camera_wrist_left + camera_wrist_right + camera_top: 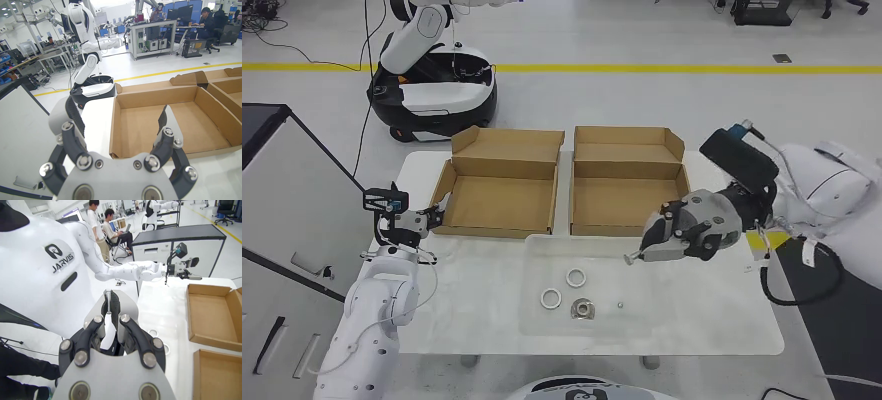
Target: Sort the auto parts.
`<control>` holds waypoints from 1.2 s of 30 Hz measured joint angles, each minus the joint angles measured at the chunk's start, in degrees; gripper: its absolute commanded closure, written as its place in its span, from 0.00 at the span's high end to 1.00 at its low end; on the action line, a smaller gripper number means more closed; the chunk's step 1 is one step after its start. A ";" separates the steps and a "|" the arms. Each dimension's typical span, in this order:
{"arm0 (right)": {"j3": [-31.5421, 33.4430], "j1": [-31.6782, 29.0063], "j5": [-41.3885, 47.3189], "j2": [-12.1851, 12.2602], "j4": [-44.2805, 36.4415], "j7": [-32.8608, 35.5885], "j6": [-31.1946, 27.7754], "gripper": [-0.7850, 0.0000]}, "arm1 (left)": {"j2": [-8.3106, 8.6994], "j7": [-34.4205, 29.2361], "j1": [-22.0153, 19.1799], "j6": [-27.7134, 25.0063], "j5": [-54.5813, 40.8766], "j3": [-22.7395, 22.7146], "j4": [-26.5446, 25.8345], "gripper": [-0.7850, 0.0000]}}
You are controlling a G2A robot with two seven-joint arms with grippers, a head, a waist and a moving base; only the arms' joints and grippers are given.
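tray [532, 320] holds near ring [551, 298], nut [583, 309], small bit [620, 303], far ring [576, 277], all unsorted; over its far side the right gripper [634, 257] is clamped on a bolt [108, 302], lifted, not yet boxed; left gripper [117, 103] gapes wide, empty, at the left box [504, 200] corner; right box [627, 200] and left both bare; none of five parts placed, sorting barely started, i judge.

The bolt [108, 303] is threaded metal, the cardboard boxes [507, 142] matt, the table [477, 300] smooth.
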 measured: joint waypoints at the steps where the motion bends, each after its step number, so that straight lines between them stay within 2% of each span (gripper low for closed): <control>1: 0.79 -0.46 1.24 -0.17 -0.47 0.00 0.00 0.00 | 0.00 0.00 0.00 0.00 0.00 0.00 0.00 1.00; 10: 8.95 -4.93 12.11 -3.76 -4.80 -0.04 0.00 0.00 | 0.00 0.00 0.00 0.00 0.00 0.00 0.00 1.00; 20: 15.72 -10.38 18.77 -10.02 -7.65 -0.02 0.00 0.00 | 0.00 0.00 0.00 0.00 0.00 0.00 0.00 1.00; 27: 15.82 -11.28 20.57 -13.94 -8.63 -0.02 0.00 0.00 | 0.00 0.00 0.00 0.00 0.00 0.00 0.00 1.00; 36: 10.85 -9.13 22.47 -18.90 -8.00 -0.01 0.00 0.00 | 0.00 0.00 0.00 0.00 0.00 0.00 0.00 1.00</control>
